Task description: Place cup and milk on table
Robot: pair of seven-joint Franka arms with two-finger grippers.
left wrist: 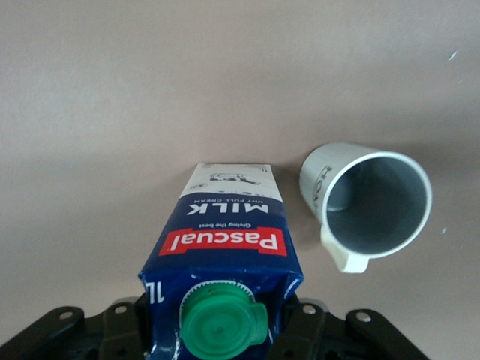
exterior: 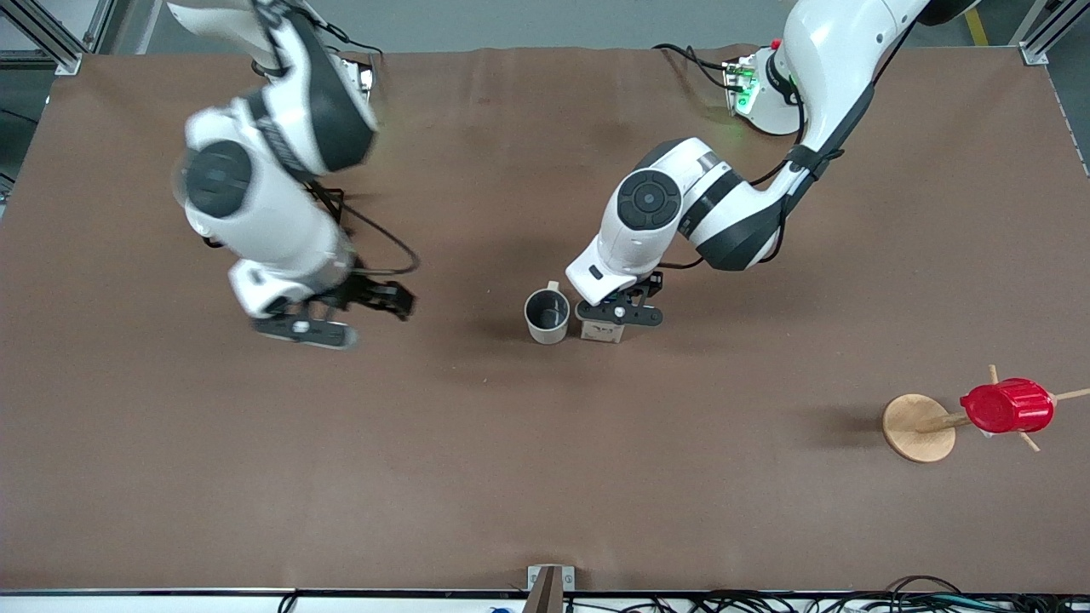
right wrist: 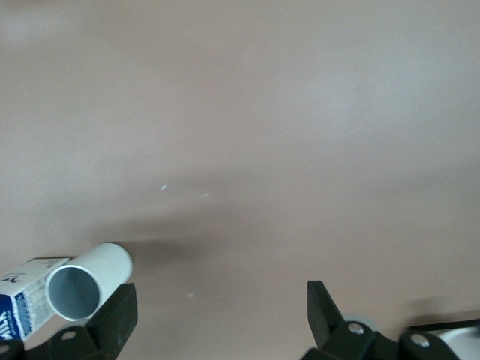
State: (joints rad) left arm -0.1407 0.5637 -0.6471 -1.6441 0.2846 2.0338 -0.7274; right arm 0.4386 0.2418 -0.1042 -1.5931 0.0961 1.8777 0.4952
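A: Left gripper (exterior: pixel 615 317)?
B: Clamped on the dark blue green-capped milk carton (left wrist: pixel 225 247), standing on the brown table (exterior: pixel 545 477); the off-white grey-lined ceramic cup (exterior: pixel 547 316) sits upright just beside it.
A: Right gripper (exterior: pixel 328 317)?
B: Fingers apart, empty, over bare table toward its own end.
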